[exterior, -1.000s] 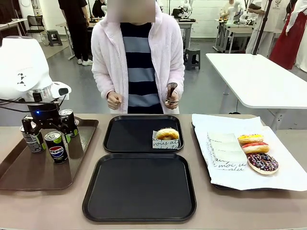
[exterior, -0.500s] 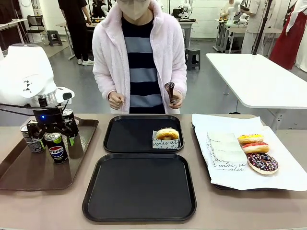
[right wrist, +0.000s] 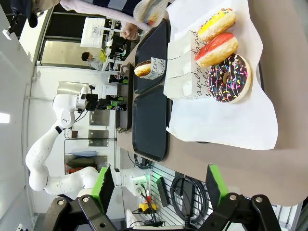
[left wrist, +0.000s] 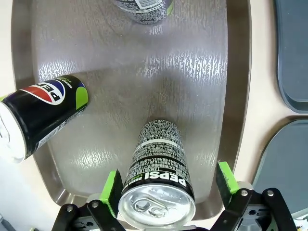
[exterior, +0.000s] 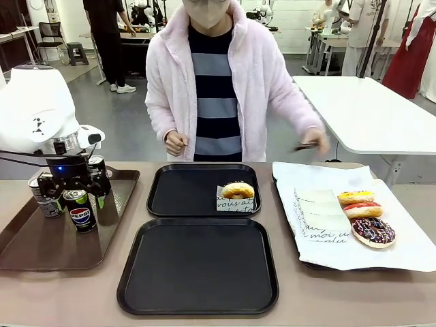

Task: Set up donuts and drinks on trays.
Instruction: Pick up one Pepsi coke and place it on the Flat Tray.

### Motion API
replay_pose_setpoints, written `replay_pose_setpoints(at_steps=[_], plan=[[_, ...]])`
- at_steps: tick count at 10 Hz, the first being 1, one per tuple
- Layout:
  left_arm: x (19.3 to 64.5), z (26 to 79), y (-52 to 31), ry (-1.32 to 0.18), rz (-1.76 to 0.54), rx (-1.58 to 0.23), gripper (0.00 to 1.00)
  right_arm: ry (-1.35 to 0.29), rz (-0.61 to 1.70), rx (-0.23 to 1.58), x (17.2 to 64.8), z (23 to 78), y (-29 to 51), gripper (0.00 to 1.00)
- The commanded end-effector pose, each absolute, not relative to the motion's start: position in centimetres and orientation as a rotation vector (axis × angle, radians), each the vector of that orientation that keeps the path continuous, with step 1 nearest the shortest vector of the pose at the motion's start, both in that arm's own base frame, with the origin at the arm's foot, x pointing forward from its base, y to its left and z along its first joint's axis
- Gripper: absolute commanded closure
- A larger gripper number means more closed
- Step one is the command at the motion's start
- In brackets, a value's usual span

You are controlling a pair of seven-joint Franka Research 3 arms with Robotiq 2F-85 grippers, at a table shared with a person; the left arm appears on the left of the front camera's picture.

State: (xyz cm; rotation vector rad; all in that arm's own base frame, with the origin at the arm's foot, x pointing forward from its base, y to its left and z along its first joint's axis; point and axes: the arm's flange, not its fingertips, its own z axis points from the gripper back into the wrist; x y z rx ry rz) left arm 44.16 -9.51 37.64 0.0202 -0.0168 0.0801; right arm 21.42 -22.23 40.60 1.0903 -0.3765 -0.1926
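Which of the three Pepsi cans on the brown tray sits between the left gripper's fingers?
The can showing its silver top between the left gripper's green pads; the other two stand clear, one beside, one farther along the brown tray.

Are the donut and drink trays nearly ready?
Just started. Done: one donut sits on the far black tray. In hand: the left tool hangs open around a Pepsi can on the brown tray. Left: the near black tray is bare, and neither has a drink.
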Motion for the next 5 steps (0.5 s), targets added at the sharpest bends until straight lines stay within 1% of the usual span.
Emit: replay_pose_setpoints(at_steps=[1,3,4,5], plan=[[44.26,37.29,-9.04,-0.049,0.060,0.027,0.00,-0.391,-0.183,1.103,21.50,40.43,-22.29,0.00],[44.48,37.28,-8.70,-0.057,0.058,0.026,0.00,-0.391,-0.183,1.103,21.50,40.43,-22.29,0.00],[44.54,37.18,-8.66,-0.063,0.047,0.017,0.05,-0.391,-0.183,1.103,21.50,40.43,-22.29,0.00],[44.48,37.20,-8.65,-0.059,0.039,0.022,0.49,-0.391,-0.183,1.103,21.50,40.43,-22.29,0.00]])
